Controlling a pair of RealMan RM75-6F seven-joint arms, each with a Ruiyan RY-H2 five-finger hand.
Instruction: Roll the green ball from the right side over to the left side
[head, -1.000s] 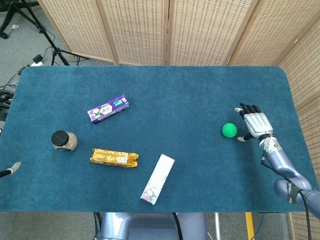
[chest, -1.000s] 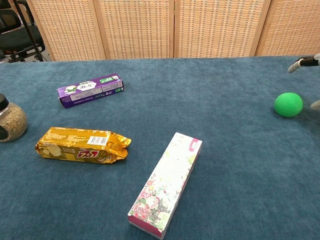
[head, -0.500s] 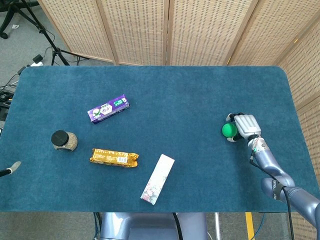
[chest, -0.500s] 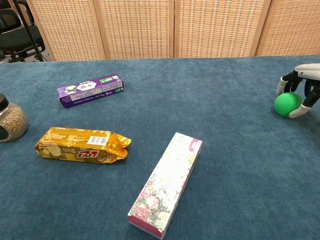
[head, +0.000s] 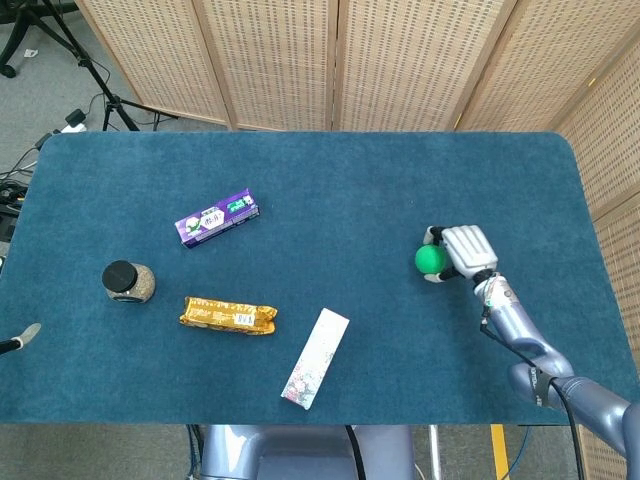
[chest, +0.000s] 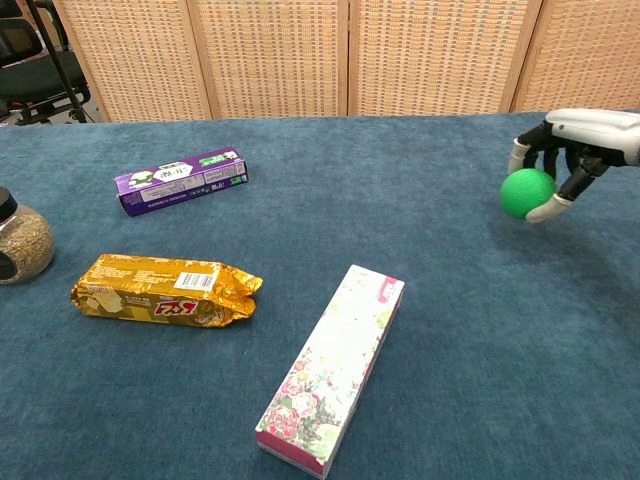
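**Green ball starting its trip leftward**

While the right hand (head: 466, 250) is cupping it from the right, the green ball (head: 431, 259) is travelling left across the blue table (head: 330, 190) in the head view, having shifted visibly from its spot a second ago, when the hand was lying open beside it. The fingers (head: 434, 236) are now curling around the ball, so it is judged carried, not rolled, though most of the distance remains. Only this view is showing the left hand, a fingertip sitting at the table's left edge (head: 28, 333); whether it is open cannot be told.

From the chest view, the ball (chest: 527, 192) is appearing wrapped by the fingers (chest: 552, 208) above and below. Closer detail is emerging here: the floral box (chest: 335, 369), gold snack packet (chest: 165, 288) and purple box (chest: 181, 180) are lying leftward, possible obstacles ahead.
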